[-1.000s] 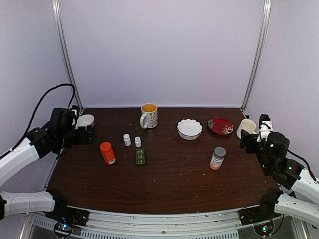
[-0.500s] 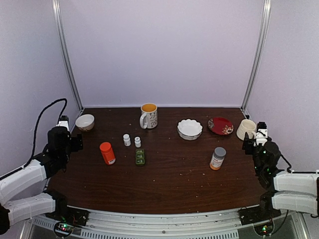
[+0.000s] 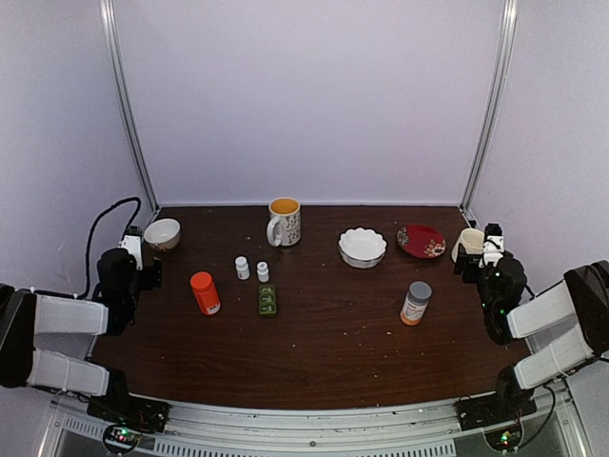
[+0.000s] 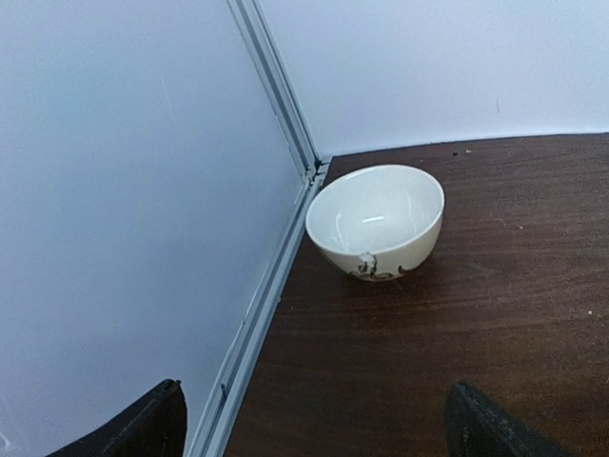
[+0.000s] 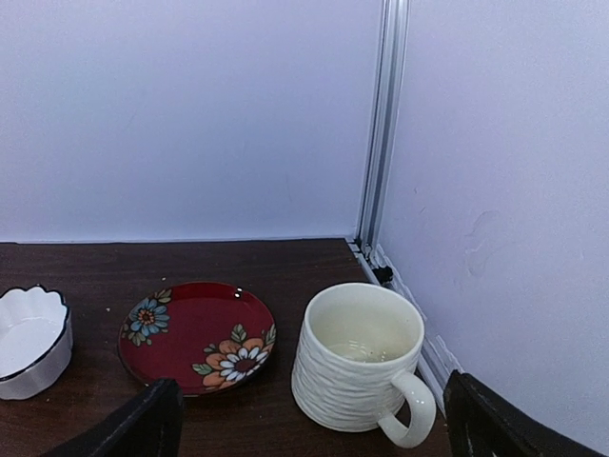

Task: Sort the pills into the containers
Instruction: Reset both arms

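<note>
Pill box (image 3: pixel 267 301), small and dark green, is seen left of the middle of the table (image 3: pixel 333 352), just beside the orange bottle (image 3: pixel 205 292) and just on the near side of the two tiny white bottles (image 3: pixel 242 268). It is touched by neither arm. The left gripper (image 4: pixel 314 433) is held by the left edge and the right gripper (image 5: pixel 309 424) by the right edge; both are spread wide with nothing between the fingers. The step in hand is judged to be a first reach toward the pill box and whichever bottle holds the pills. It would be done best if the box were steadied by one gripper from the side, low on its wall, so that the light plastic is not pushed into the orange bottle. The other gripper should be brought down from above, clear of the white bottles. Much cannot be made out. No pill is plainly seen, and the pale specks on the table cannot be told from crumbs. Whether the lid is up, and how many compartments there are, cannot be told from the top view. The pill box is shown by neither wrist camera. Only a small bowl (image 4: pixel 377 221) near the far left corner is seen by one. The other shows a cream mug (image 5: pixel 360 367), a red flowered plate (image 5: pixel 195 335) and a white scalloped bowl (image 5: pixel 29 338) cut off at the picture's edge.
</note>
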{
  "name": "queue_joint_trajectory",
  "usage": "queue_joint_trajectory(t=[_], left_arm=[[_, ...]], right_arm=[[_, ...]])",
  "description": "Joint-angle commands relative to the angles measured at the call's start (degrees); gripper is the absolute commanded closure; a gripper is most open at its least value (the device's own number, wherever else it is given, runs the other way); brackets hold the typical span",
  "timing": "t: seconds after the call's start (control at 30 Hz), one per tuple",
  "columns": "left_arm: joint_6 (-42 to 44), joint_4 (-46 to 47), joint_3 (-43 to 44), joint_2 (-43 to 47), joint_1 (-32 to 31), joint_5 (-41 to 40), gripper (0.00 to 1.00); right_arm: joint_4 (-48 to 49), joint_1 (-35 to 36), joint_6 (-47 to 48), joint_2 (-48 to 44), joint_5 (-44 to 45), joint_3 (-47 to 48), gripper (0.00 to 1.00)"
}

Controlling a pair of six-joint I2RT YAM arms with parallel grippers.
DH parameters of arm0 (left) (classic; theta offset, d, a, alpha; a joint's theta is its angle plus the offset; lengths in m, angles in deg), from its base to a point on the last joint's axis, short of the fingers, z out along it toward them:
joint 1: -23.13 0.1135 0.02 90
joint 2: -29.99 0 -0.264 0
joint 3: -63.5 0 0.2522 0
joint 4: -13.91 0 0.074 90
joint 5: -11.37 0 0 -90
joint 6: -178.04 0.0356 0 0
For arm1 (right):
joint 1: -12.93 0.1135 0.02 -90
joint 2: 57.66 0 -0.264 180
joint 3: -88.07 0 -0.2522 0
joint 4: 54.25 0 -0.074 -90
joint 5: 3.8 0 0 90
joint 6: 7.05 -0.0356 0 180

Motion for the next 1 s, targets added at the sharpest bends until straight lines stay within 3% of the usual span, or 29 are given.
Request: queue_joint_trajectory(t=[0.0, 0.17, 0.23, 0.37, 0.97], left_arm=[[3.0, 12.5, 4.1, -4.9, 1.1, 2.8, 0.02], [1.9, 16.9, 5.9, -12.0, 3.7, 6.6, 0.02], [-0.7, 14.4, 6.5, -11.9, 6.1, 11.1, 0.02], [-1.8, 20.9, 4.0, -14.0, 10.3, 20.2, 0.02], [-1.2, 19.8, 4.5, -14.0, 10.3, 20.9, 0.03]], right_arm=[[-2.3, -0.7, -1.3, 0.2, -0.1, 4.5, 0.00], [-3.3, -0.7, -1.5, -0.1, 0.2, 4.6, 0.00], [-2.4, -0.7, -1.4, 0.1, 0.1, 4.5, 0.00], [-2.6, -0.7, -1.5, 0.1, 0.2, 4.6, 0.00], [-2.7, -0.7, -1.4, 0.1, 0.1, 4.6, 0.00]])
